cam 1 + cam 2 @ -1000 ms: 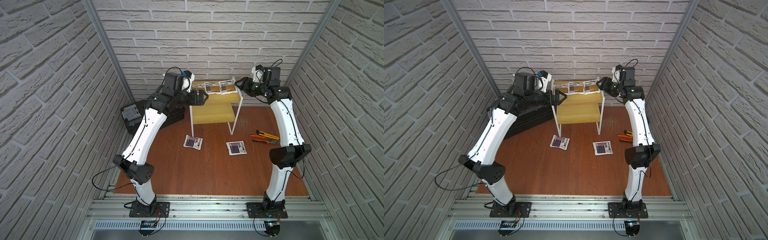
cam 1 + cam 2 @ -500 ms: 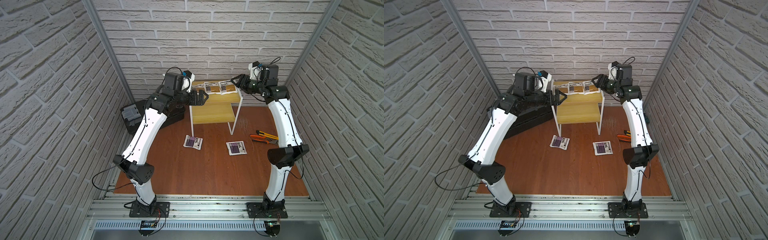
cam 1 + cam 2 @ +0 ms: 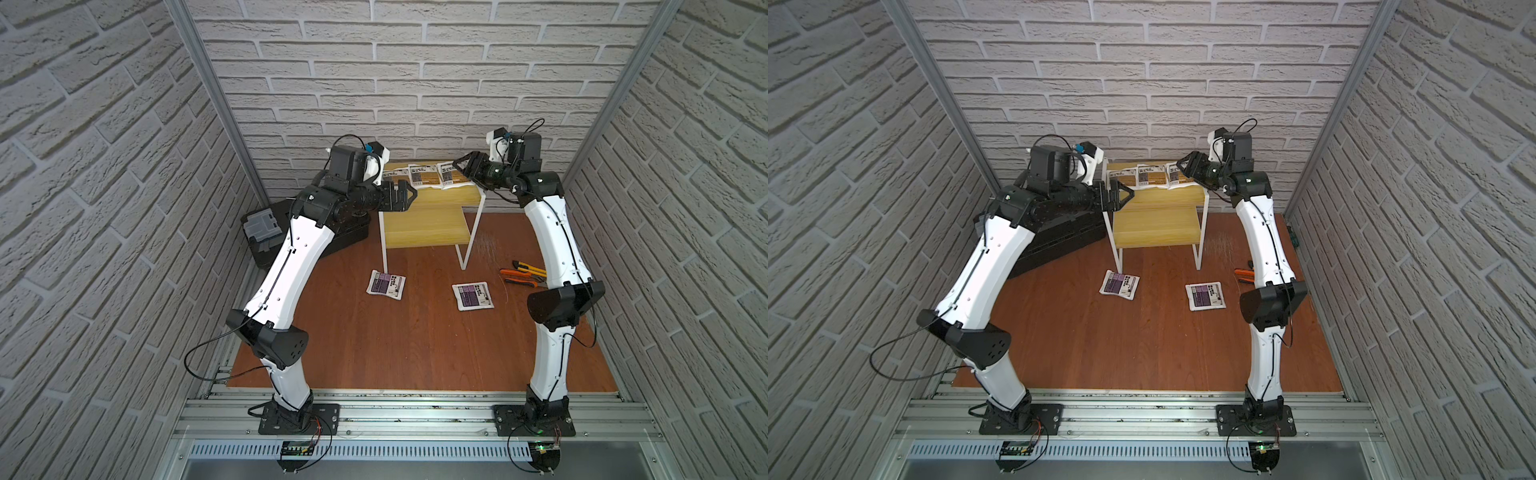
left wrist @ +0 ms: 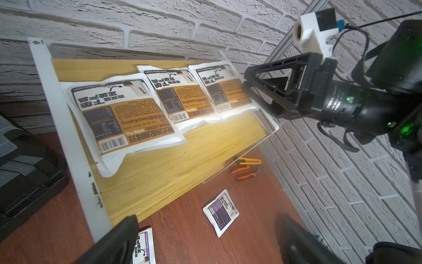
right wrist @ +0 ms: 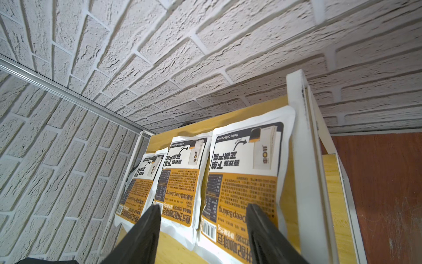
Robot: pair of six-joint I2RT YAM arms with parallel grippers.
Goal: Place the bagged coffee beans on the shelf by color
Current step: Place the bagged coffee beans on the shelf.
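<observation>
Three orange-labelled bagged coffee beans [image 3: 424, 179] [image 4: 175, 96] [image 5: 244, 178] lie side by side on the top board of the shelf [image 3: 440, 199]. Two purple-labelled bags [image 3: 385, 283] [image 3: 472, 296] rest flat on the floor in front of it; the lower board [image 3: 1158, 232] is bare. My left gripper [image 3: 409, 193] [image 4: 205, 219] hovers at the shelf's left end, open and empty. My right gripper [image 3: 461, 164] [image 5: 203, 206] hangs open just above the rightmost orange bag, holding nothing.
A black toolbox [image 3: 266, 228] with grey latches sits left of the shelf, under my left arm. Orange-handled pliers and a yellow knife [image 3: 521, 276] lie on the floor by my right arm. Brick walls close in on three sides.
My right gripper has shifted a little leftward, further over the top board's right end. The left arm and all bags have stayed put.
</observation>
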